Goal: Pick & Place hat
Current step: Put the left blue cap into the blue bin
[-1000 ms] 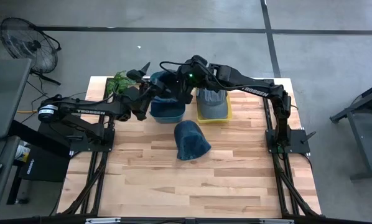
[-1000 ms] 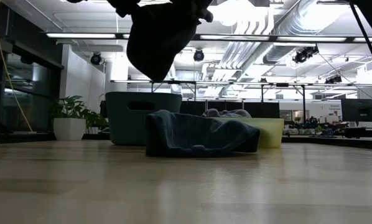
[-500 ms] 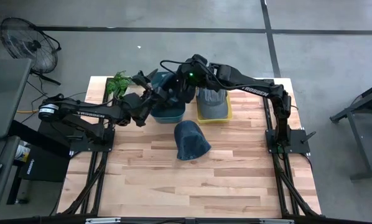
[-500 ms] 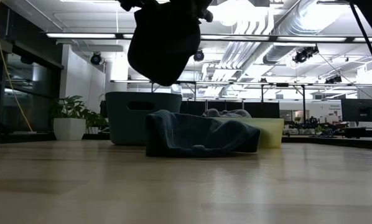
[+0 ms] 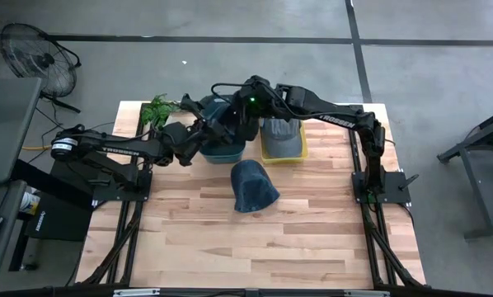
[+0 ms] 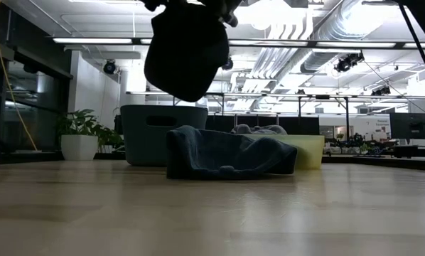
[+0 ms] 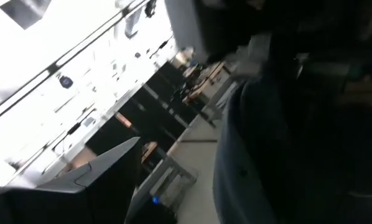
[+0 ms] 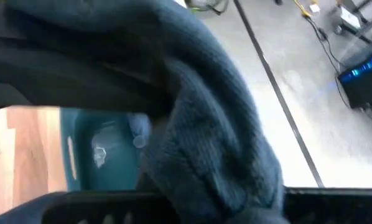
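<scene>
A dark blue knit hat (image 6: pixel 187 50) hangs high above the table, over the teal bin (image 5: pixel 223 148). My right gripper (image 5: pixel 240 115) is shut on it at the far middle of the table. The hat fills the right wrist view (image 8: pixel 217 137) and shows close in the left wrist view (image 7: pixel 254 155). My left gripper (image 5: pixel 202 132) is right beside the hat's left side; I cannot tell whether it touches it. A second blue hat (image 5: pixel 253 186) lies flat on the table in front of the bins. My right gripper holds the dark blue hat by its upper part (image 6: pixel 223 11), coming from above. The hat hangs below the gripper, clear of the table and of the bin (image 6: pixel 163 124). The knit (image 8: pixel 192 99) bunches around the dark fingers, which hide the exact place of contact.
A yellow bin (image 5: pixel 300 153) holding a grey hat (image 5: pixel 281 136) stands right of the teal bin. A potted plant (image 5: pixel 157 109) stands at the far left. The near half of the wooden table (image 5: pixel 255 247) holds only the second hat.
My left gripper has moved toward the table's right, from beside the plant to the hanging hat's left side. The hat has stayed up in my right gripper; its hanging body has spread from a narrow drooping point into a wider, rounder shape.
</scene>
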